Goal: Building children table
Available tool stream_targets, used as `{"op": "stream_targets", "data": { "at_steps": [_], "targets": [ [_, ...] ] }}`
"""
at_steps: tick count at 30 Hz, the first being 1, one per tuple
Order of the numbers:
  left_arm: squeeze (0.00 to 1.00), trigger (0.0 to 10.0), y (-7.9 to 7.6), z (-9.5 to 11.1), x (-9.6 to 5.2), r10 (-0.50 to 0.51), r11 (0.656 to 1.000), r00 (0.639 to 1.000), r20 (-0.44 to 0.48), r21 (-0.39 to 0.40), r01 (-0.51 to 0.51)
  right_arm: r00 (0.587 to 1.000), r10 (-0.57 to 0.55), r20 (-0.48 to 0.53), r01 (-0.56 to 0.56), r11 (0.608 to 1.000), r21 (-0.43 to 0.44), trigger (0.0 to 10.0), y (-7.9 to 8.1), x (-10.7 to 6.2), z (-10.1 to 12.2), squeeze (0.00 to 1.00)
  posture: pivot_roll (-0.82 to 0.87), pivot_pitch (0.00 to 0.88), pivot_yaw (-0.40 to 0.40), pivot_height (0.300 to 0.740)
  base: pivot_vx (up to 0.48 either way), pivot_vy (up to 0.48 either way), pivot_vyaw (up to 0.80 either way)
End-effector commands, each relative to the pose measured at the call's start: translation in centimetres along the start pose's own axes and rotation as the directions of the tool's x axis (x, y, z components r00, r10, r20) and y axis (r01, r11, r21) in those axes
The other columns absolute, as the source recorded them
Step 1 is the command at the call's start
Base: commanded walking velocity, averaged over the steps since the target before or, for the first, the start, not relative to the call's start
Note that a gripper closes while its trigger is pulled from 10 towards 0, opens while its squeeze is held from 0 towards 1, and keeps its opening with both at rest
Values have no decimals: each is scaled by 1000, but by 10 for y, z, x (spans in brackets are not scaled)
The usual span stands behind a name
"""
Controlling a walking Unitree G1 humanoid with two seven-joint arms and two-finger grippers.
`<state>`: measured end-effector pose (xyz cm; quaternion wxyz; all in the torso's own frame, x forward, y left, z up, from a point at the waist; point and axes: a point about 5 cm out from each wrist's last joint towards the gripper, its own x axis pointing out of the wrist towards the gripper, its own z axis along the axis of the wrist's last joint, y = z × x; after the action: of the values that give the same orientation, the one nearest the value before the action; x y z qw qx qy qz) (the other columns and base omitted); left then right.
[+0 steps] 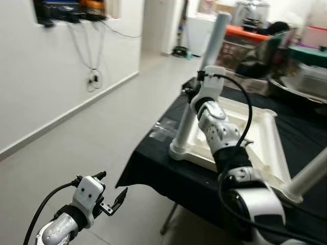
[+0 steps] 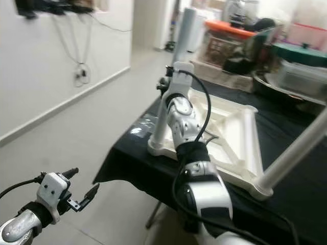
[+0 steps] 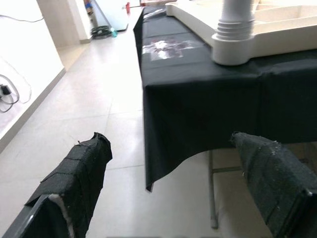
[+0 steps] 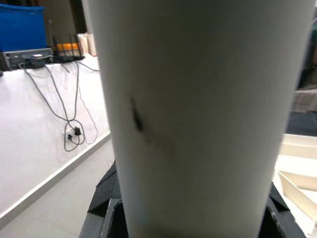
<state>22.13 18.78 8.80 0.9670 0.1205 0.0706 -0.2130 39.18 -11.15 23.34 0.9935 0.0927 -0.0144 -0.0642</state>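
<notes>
Tabletop [image 1: 265, 133] lies upside down on the black-clothed table [image 1: 168, 168], with two legs socketed at its corners; more corners look unfilled, so assembly seems partway. Nearest, the left gripper [image 1: 110, 196] hangs spread and empty over the floor. Farther on, the right gripper [image 1: 200, 84] clasps the upright leg [image 1: 207, 61] between its fingers.

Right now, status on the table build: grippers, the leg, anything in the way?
Right gripper shut on upright white leg, seated in tabletop corner. Left gripper open, idle over floor. Nothing blocking.
</notes>
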Motion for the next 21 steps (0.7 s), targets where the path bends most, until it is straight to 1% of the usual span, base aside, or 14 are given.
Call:
{"op": "stream_targets", "data": {
  "at_steps": [1,2,3,7,8,9,11,12,13,14,15,18,19,21],
  "targets": [
    [0,10000,0,1,2,-20,1000,1000,-2,23,20,981,-3,-194,16,997,70,10000,-4,-12,-48,0,57,0,-124,740,0,0,0],
    [0,10000,0,1,2,-20,1000,1000,-2,23,20,981,-3,-194,16,997,70,10000,-4,-12,-48,0,57,0,-124,740,0,0,0],
    [0,10000,0,2,3,-28,999,1000,1,21,28,987,138,-80,-132,989,68,10000,6,-9,-27,1000,55,0,-126,740,0,0,0],
    [0,10000,0,2,3,-29,999,1000,2,20,29,983,175,-50,-172,984,56,10000,5,-5,-20,1000,55,0,-126,740,0,0,0],
    [0,10000,0,2,3,-27,999,1000,4,20,27,967,253,-32,-252,967,45,10000,4,4,-9,769,55,0,-126,740,0,0,0],
    [0,10000,1,2,3,-22,1000,1000,5,16,22,930,367,-32,-364,929,71,10000,6,12,2,0,55,0,-131,740,0,0,0],
    [0,10000,-1,2,3,-20,1000,1000,7,9,20,773,635,1,-634,771,63,10000,10,13,18,0,49,0,-133,740,0,0,0],
    [0,10000,-1,2,3,-20,1000,1000,7,9,20,773,635,1,-634,771,63,10000,10,13,18,0,49,0,-133,740,0,0,0],
    [0,10000,-2,1,3,-22,1000,1000,8,5,22,707,707,2,-706,707,34,10000,10,10,18,0,49,0,-134,740,0,0,0],
    [0,10000,-3,1,3,-23,1000,1000,8,4,23,646,762,-45,-763,644,-49,6196,9,5,8,0,53,0,-136,740,0,0,0],
    [0,10000,-4,1,3,-24,1000,1000,9,3,24,618,781,-86,-786,613,-82,1294,8,0,-1,0,52,0,-136,740,0,0,0],
    [0,10000,-3,2,3,-24,1000,1000,12,1,24,620,775,-117,-784,616,-76,0,6,-1,-9,0,52,0,-136,740,0,0,0],
    [0,10000,-3,2,3,-22,1000,1000,12,2,22,660,734,-161,-750,657,-80,0,4,0,-18,0,42,0,-132,740,0,0,0],
    [0,10000,-2,2,3,-21,1000,1000,12,3,21,689,701,-184,-722,688,-80,0,3,1,-23,0,42,0,-132,740,0,0,0]
  ]
}}
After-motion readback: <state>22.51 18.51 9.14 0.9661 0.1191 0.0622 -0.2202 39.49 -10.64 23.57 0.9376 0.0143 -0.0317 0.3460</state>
